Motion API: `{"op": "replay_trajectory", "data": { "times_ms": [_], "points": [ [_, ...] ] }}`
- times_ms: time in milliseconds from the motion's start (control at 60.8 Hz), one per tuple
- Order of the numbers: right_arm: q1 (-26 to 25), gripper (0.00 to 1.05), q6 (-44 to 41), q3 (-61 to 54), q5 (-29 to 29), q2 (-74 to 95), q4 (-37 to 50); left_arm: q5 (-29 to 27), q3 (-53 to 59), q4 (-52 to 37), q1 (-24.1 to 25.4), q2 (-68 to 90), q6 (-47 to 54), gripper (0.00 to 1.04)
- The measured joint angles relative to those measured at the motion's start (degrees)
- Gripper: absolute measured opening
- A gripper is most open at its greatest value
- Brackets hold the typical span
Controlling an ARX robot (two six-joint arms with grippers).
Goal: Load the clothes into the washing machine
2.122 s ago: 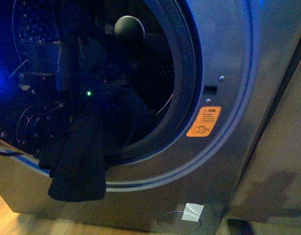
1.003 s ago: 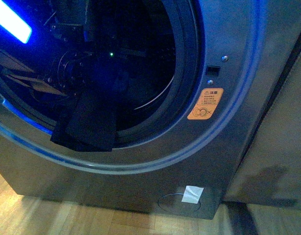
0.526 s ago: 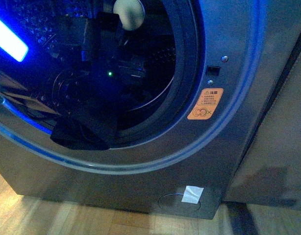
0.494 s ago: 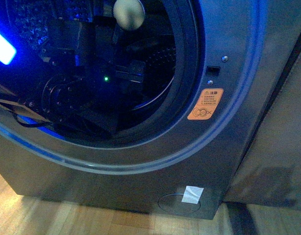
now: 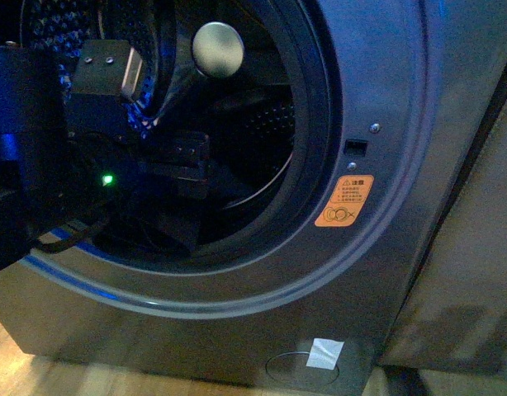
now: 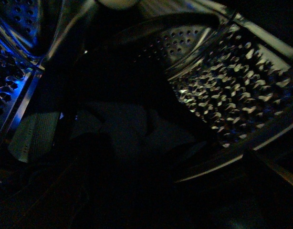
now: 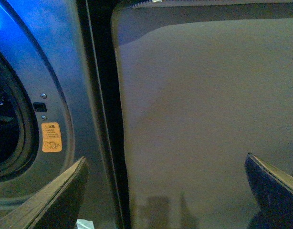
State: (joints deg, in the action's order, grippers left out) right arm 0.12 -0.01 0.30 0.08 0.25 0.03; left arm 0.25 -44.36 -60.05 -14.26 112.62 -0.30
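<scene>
The grey washing machine [image 5: 386, 99] fills the front view, its round black-rimmed porthole open onto the perforated steel drum [image 5: 262, 124]. My left arm reaches into the drum mouth, and its gripper [image 5: 187, 161] is open and empty above the clothes. The dark clothes [image 5: 175, 227] lie low inside the drum. They show as a dim heap in the left wrist view [image 6: 132, 129], where the fingers are lost in the dark. My right gripper [image 7: 165, 195] is open and empty outside the machine [image 7: 60, 71], in front of a plain panel.
An orange warning sticker [image 5: 343, 202] sits right of the porthole, and a white tape patch [image 5: 324, 353] sits low on the front. A grey-beige panel [image 7: 208, 105] stands right of the machine, across a dark gap. The wooden floor [image 5: 39, 375] lies below.
The dark garment that hung over the porthole's lower rim has gone fully inside the drum. My left arm now reaches into the drum mouth, and the bright blue light bar is out of view.
</scene>
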Motion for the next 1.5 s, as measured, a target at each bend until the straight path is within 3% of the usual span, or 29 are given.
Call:
{"op": "replay_trajectory", "data": {
  "times_ms": [313, 362, 444, 806, 1102, 1201, 1497],
  "points": [
    [0.0, 0.97, 0.0, 0.0, 0.0, 0.0, 0.0, 1.4, 20.2, -1.8, -3.0, -22.8, -1.0, 0.98],
    [0.0, 0.97, 0.0, 0.0, 0.0, 0.0, 0.0, -8.1, 24.1, -5.2, -4.4, -25.9, -0.6, 0.89],
    [0.0, 0.97, 0.0, 0.0, 0.0, 0.0, 0.0, -15.5, 28.0, -6.3, -3.7, -29.2, -0.3, 0.75],
    [0.0, 0.97, 0.0, 0.0, -0.1, 0.0, 0.0, -9.4, 38.9, 2.4, 4.9, -48.7, -0.2, 0.03],
    [0.0, 0.97, 0.0, 0.0, -0.1, 0.0, 0.0, -5.7, 42.4, 13.4, 8.7, -63.3, -0.2, 0.04],
    [0.0, 0.97, 0.0, 0.0, 0.0, 0.0, 0.0, -0.6, 43.3, 18.3, 13.1, -69.2, -0.1, 0.04],
    [0.0, 0.97, 0.0, 0.0, -0.1, 0.0, 0.0, -0.3, 43.3, 29.1, 14.1, -81.3, -0.1, 0.04]
  ]
}}
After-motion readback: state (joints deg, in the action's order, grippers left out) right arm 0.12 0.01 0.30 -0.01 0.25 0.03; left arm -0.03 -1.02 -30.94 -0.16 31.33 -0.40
